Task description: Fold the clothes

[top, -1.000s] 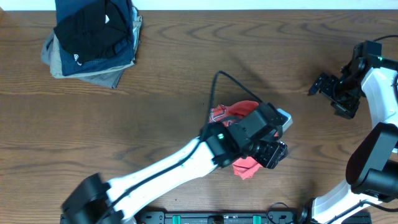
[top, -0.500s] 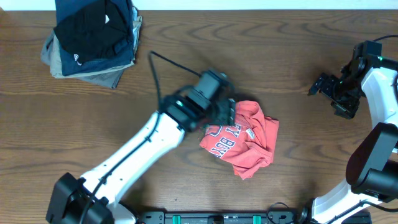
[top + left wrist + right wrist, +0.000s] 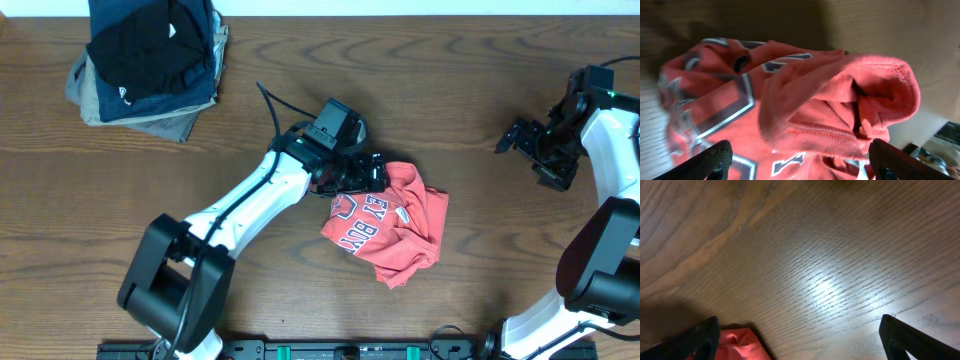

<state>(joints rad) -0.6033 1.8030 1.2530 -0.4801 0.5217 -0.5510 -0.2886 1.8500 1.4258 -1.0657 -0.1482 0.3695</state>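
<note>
The clothes, a coral-red T-shirt (image 3: 400,235), lie in a crumpled heap at the table's middle, navy lettering (image 3: 362,222) facing up on the left part. My left gripper (image 3: 372,172) hovers at the heap's upper left edge. Up close, the left wrist view is filled with the shirt (image 3: 805,100). Both dark fingertips (image 3: 715,159) of the left gripper (image 3: 800,167) stand wide apart over the cloth, open and pinching nothing. My right gripper (image 3: 520,135) waits open at the far right over bare wood. Its wrist view catches a corner of the shirt (image 3: 740,344) between the right gripper (image 3: 800,342) fingers.
A stack of folded black, navy and grey-khaki garments (image 3: 150,60) sits at the back left corner. The left arm's cable (image 3: 275,105) loops above the table behind the wrist. Brown wooden table (image 3: 480,60) stretches around the shirt.
My left gripper swung from the shirt's front right to its upper left edge and its jaws widened. The shirt, bunched under the gripper before, now lies mostly uncovered. The right arm has not moved.
</note>
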